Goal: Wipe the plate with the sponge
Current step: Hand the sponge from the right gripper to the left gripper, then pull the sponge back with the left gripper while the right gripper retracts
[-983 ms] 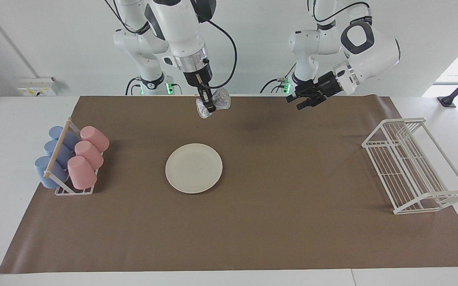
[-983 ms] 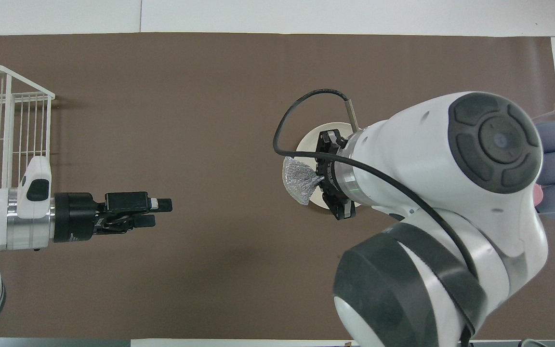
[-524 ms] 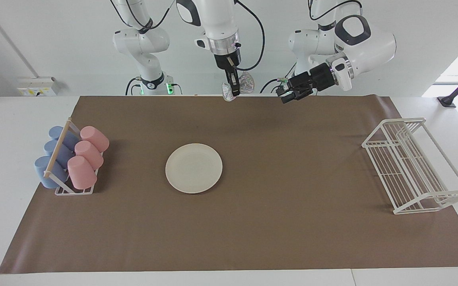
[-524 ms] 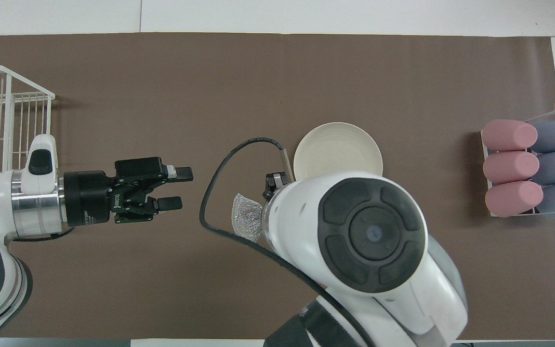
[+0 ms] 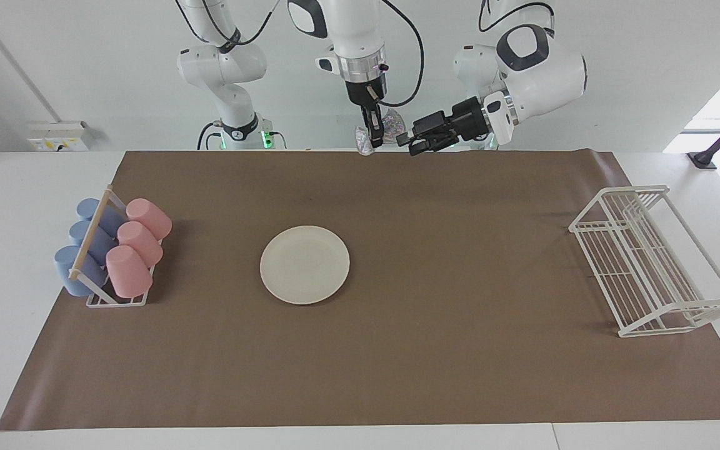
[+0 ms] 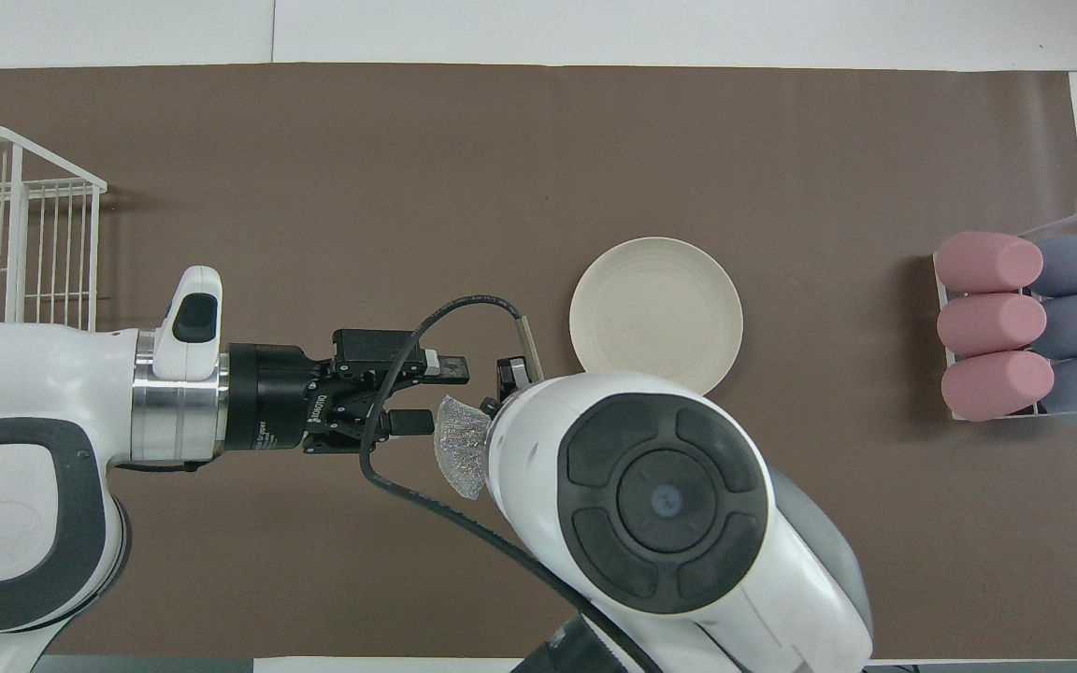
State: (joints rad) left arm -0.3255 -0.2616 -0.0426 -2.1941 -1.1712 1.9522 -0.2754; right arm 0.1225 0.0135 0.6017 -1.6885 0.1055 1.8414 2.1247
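Note:
The cream-white plate (image 5: 304,264) lies flat on the brown mat, also in the overhead view (image 6: 656,314), with nothing on it. My right gripper (image 5: 374,132) is shut on the silvery sponge (image 5: 391,122) and holds it high in the air over the mat. In the overhead view the sponge (image 6: 460,449) sticks out from under the right arm. My left gripper (image 5: 409,141) is open and level, its fingertips right beside the sponge, as the overhead view (image 6: 448,395) also shows. I cannot tell whether they touch it.
A rack of pink and blue cups (image 5: 110,253) stands at the right arm's end of the mat (image 6: 1029,327). A white wire dish rack (image 5: 650,259) stands at the left arm's end (image 6: 15,234).
My right gripper has carried the sponge away from over the plate toward the left arm. My left gripper has moved in toward the sponge.

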